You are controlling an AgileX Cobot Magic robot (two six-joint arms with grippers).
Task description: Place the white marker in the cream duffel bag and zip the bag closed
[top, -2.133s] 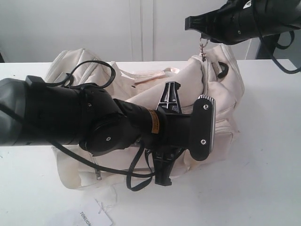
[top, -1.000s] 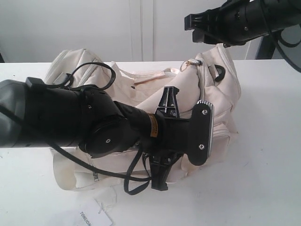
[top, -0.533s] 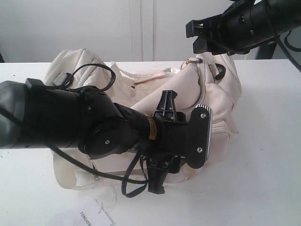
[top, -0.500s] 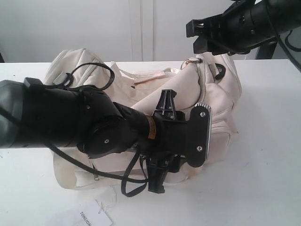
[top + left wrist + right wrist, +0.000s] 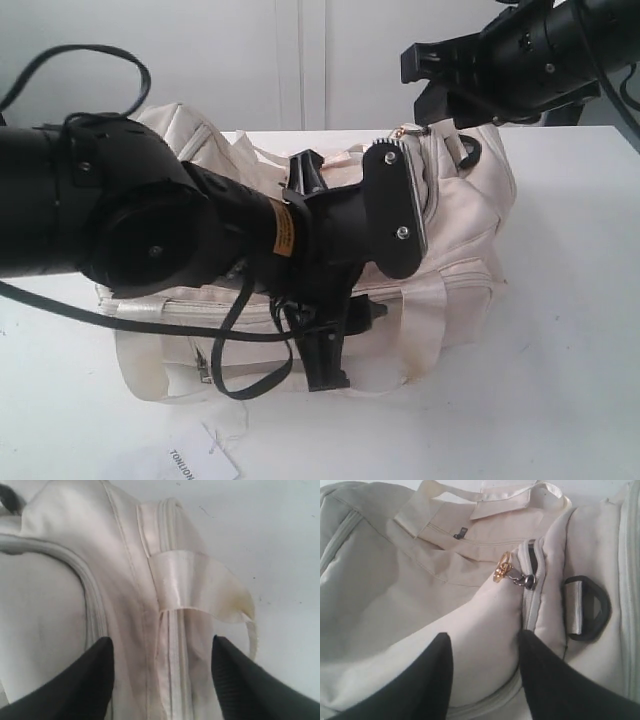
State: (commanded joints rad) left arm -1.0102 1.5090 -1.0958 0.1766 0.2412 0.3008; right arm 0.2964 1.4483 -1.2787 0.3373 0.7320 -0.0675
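Cream duffel bag (image 5: 460, 230) is spread across the white table (image 5: 560, 350), and a white paper tag (image 5: 195, 462) is seen on the table by its near edge. The left gripper (image 5: 161, 640) is held low over the bag's side next to a pale webbing handle (image 5: 195, 585), its jaws set wide apart with nothing clamped between them; whether the fingers are pressed into the fabric cannot be told. The right gripper (image 5: 484, 634) is poised above the bag's right end, its jaws also parted and empty, and the gold ring zip pull (image 5: 503, 566) is seen just beyond them, near a black strap ring (image 5: 592, 607).
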